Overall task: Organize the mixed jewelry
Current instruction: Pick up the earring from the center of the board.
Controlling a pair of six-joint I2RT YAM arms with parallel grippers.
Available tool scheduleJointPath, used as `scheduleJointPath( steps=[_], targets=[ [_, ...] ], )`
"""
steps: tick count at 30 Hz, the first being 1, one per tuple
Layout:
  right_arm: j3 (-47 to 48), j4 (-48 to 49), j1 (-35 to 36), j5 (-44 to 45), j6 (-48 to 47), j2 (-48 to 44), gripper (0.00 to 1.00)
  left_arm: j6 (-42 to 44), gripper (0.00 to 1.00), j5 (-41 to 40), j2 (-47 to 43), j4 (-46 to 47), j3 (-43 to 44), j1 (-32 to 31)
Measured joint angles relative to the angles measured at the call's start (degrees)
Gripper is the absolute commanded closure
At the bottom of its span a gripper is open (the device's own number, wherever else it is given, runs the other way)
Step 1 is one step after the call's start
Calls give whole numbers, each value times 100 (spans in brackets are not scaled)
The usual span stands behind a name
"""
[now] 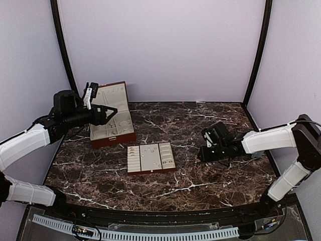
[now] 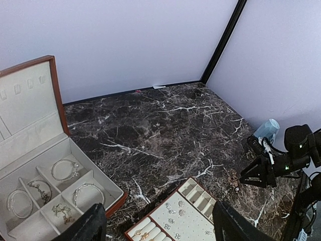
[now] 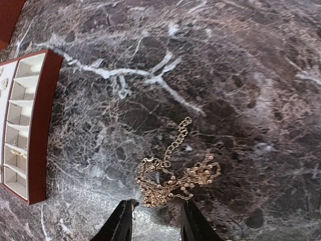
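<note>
Fingertips [image 3: 120,223] of my right gripper [image 3: 156,207] stand apart and low over the marble table [image 3: 251,75], clamped on nothing. The gold-coloured chain [image 3: 175,175] lies in a tangled heap just ahead of them, roughly centred on the gap. I cannot tell whether its nearest loop touches my left-hand tip.

The risk sits right there. The heap spreads wider than my gap, so a pinch could catch only a few links. The rest would then dangle and snag, or slip free as I rise. Its loose tail runs away from me across the stone and may drag behind. Pressing down too hard would scrape my tips on the marble and push the chain forward instead of gathering it. Off to my left, the slotted tray [image 3: 45,125] is near enough that a trailing chain could hook its rim on the way over.

My left gripper [image 2: 160,228] hangs higher, its fingers [image 2: 90,226] spread wide and empty. Below it, studs [image 2: 173,208] sit in the tray. Beyond, to its left, bracelets [image 2: 65,169] lie in the open jewelry box [image 2: 60,100].
</note>
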Motion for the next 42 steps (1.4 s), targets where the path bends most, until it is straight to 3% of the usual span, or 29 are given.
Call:
scheduleJointPath(
  steps=[14,42],
  targets=[
    [227,162,48,-678,-280,538,71,-63,24,11,48,4,-31,0],
    [791,-612,511,63,-811,896,75,-142,24,144,92,26,-31,0]
  ],
)
